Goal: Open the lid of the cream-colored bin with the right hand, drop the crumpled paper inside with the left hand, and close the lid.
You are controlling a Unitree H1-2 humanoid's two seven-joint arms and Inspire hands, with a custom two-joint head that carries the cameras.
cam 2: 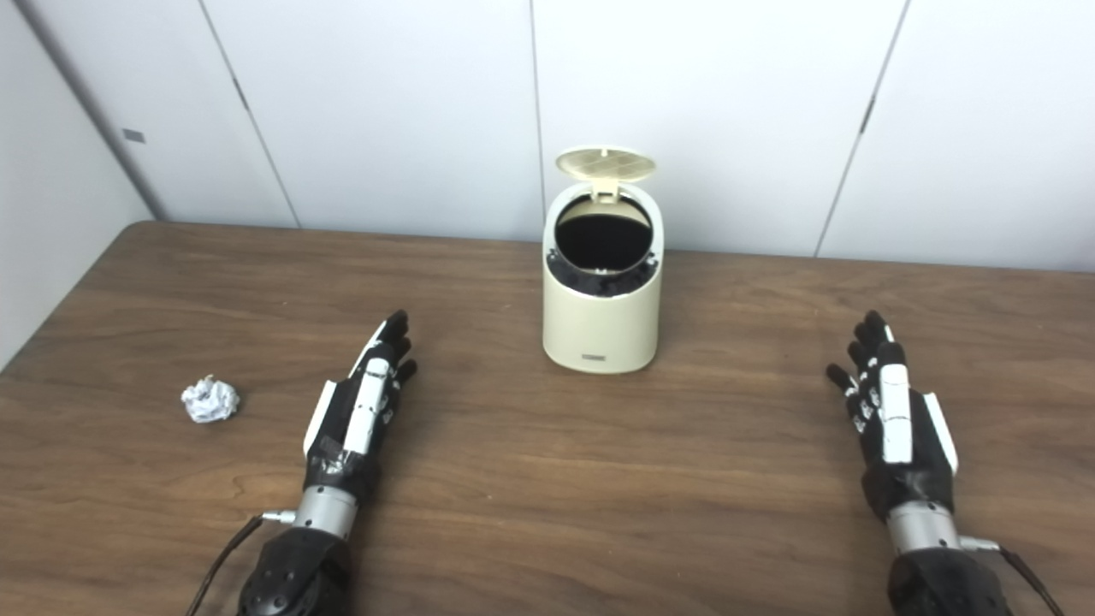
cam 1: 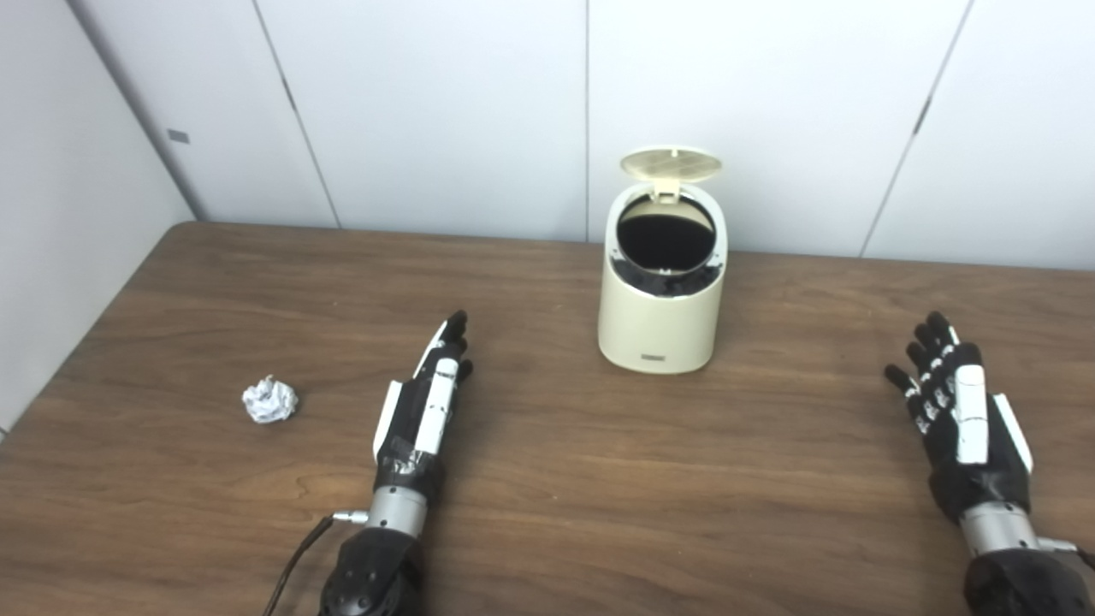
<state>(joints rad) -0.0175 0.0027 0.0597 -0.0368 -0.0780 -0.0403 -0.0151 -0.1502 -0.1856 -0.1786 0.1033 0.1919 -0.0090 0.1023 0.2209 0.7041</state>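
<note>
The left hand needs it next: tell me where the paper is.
The paper lies on the table at the left, just left of the left hand, well apart from the bin.

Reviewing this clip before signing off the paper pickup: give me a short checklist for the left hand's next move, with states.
1. Lid of the bin up, opening clear: ok.
2. Crumpled paper lying free on the table: ok.
3. Left hand open and holding nothing: ok.
4. Left hand at the paper: not ok, it rests apart, to the paper's right.
5. Right hand clear of the bin: ok.
6. Bin empty inside: cannot tell, interior dark.
</note>
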